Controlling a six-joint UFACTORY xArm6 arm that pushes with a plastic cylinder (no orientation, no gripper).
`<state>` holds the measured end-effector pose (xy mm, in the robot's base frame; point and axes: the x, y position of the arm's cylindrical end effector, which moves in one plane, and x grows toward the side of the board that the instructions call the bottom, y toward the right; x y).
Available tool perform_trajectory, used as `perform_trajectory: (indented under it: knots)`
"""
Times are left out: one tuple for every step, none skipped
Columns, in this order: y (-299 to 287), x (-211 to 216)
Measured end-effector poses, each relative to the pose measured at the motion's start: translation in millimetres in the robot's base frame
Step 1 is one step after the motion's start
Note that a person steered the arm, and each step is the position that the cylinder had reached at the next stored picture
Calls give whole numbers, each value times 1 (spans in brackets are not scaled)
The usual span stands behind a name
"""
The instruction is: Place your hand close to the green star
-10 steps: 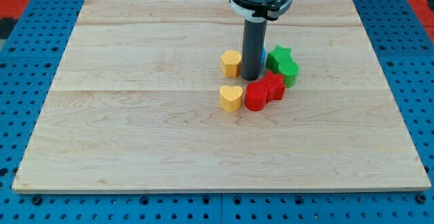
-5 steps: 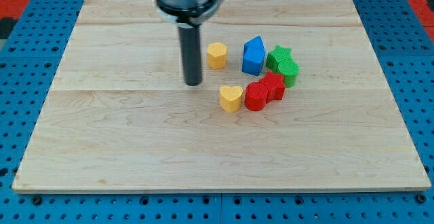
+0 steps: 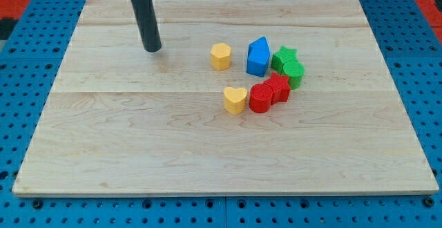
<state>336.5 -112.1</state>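
The green star [image 3: 282, 57] lies right of the board's centre, touching a green round block [image 3: 293, 72] just below it. My tip [image 3: 152, 49] rests on the board at the upper left, far to the left of the green star and of the whole cluster of blocks. The blue block [image 3: 258, 57] stands right beside the star's left.
A yellow hexagon block [image 3: 220, 56] lies left of the blue block. A yellow heart [image 3: 235, 99] sits below it, next to two red blocks [image 3: 268, 93]. The wooden board [image 3: 138, 152] lies on a blue pegboard table.
My tip has moved from the gap between the yellow hexagon and the blue block up and left across the board, away from the green star. The yellow hexagon was pushed left.
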Motion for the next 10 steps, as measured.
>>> perform_trajectory:
  knots:
    - [47, 0]
    - [51, 1]
    - [52, 14]
    - [51, 20]
    - [39, -16]
    - [45, -58]
    - [106, -92]
    - [165, -97]
    - [240, -96]
    - [251, -66]
